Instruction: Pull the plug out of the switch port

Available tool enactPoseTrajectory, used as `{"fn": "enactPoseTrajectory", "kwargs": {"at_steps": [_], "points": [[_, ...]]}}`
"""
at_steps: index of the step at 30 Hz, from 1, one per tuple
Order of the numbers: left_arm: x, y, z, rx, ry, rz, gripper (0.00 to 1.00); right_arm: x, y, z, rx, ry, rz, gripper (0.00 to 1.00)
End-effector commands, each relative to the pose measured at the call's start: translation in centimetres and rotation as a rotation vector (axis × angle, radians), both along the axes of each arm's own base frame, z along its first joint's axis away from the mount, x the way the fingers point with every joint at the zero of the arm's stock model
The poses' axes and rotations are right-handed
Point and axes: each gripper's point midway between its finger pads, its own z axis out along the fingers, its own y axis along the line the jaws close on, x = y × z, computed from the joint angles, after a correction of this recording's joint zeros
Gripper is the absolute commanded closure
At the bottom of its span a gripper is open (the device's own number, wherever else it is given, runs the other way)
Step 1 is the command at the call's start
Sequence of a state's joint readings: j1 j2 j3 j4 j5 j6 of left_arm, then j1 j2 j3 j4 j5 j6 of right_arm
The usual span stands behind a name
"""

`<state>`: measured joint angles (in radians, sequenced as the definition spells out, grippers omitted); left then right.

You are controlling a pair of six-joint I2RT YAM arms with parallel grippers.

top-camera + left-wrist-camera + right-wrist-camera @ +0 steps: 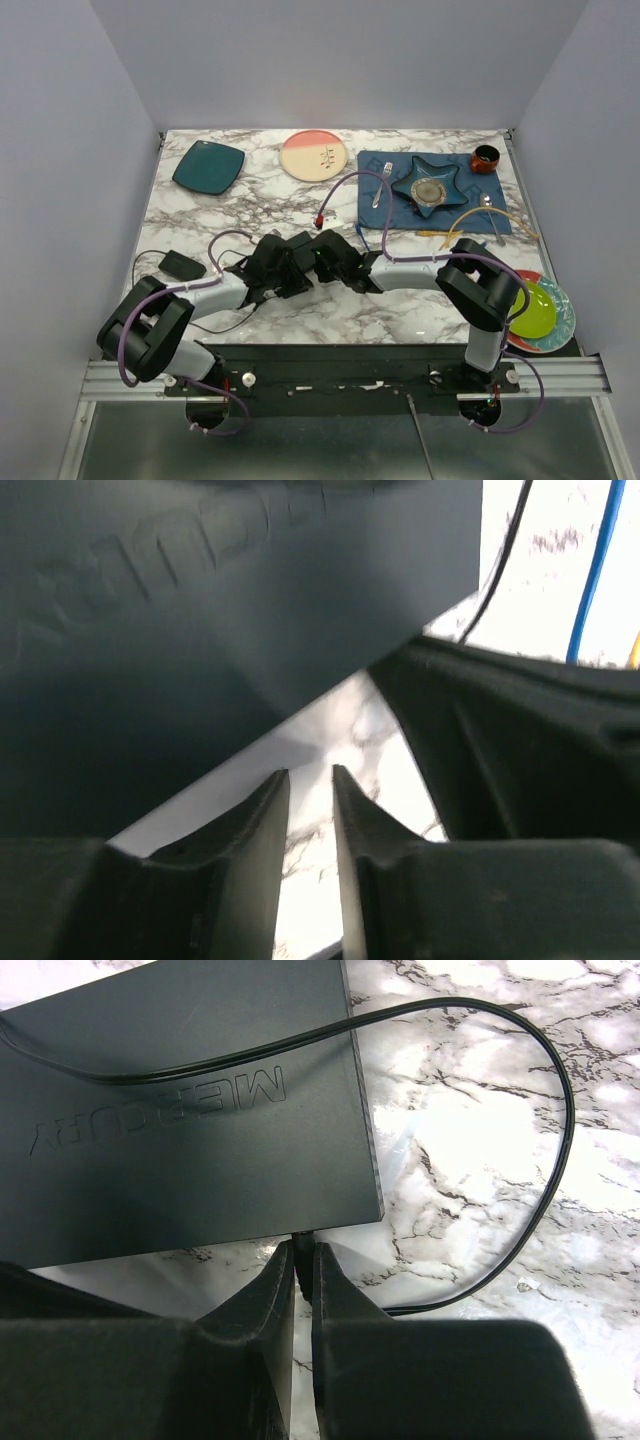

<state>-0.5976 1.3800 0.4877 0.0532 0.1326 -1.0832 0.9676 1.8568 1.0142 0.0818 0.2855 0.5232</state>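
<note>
While in switch (190,1110), plug (302,1239) in right gripper (304,1262)

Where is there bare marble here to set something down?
Bare marble lies between the teal plate, the power brick and the red-tipped cable, and along the near edge between the arms. Crowded: the centre, where the left gripper and the right gripper, shut on the plug, meet at the switch, and the blue mat at the far right.

One legible marking: the brand name MERCURY, embossed in capitals on the top face of the switch (190,1110), upside down from my right wrist. My left wrist shows raised letters there, too blurred to read.
</note>
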Motion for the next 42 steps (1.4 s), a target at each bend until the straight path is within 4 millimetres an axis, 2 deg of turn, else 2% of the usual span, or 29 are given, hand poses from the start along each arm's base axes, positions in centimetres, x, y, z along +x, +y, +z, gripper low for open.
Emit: {"fn": "enactPoseTrajectory", "kwargs": {"at_steps": [1, 2, 3, 8, 16, 29, 36, 40, 42], "points": [[1.7, 0.8, -1.6, 0.072, 0.018, 0.102, 0.68, -0.6, -0.4, 0.2, -0.007, -0.005, 0.000, 0.99], [2.3, 0.7, -1.5, 0.074, 0.012, 0.117, 0.71, -0.7, -0.4, 0.2, -0.008, -0.005, 0.004, 0.99], [2.2, 0.7, -2.1, 0.085, 0.031, 0.122, 0.72, -0.9, -0.5, -0.1, -0.014, 0.000, 0.009, 0.99], [2.8, 0.4, -2.5, 0.072, 0.059, 0.162, 0.76, -1.3, -1.0, -0.5, -0.026, 0.010, 0.017, 0.99], [3.4, 1.5, -2.1, 0.111, 0.027, 0.216, 0.78, -2.3, -1.3, -1.3, -0.035, 0.037, 0.047, 0.99], [3.9, 2.6, -2.0, 0.126, 0.021, 0.252, 0.78, -6.1, -2.8, -2.8, -0.080, 0.075, 0.134, 0.99], [4.3, 2.5, -1.9, 0.120, 0.021, 0.261, 0.78, -7.8, -2.8, -3.0, -0.073, 0.091, 0.189, 0.99], [4.2, 2.5, -1.7, 0.118, 0.018, 0.254, 0.78, -7.6, -3.3, -2.1, -0.071, 0.063, 0.154, 0.99], [4.3, 2.4, -1.0, 0.110, -0.001, 0.239, 0.78, -7.0, -3.5, -0.1, -0.056, 0.021, 0.136, 0.99]]}}
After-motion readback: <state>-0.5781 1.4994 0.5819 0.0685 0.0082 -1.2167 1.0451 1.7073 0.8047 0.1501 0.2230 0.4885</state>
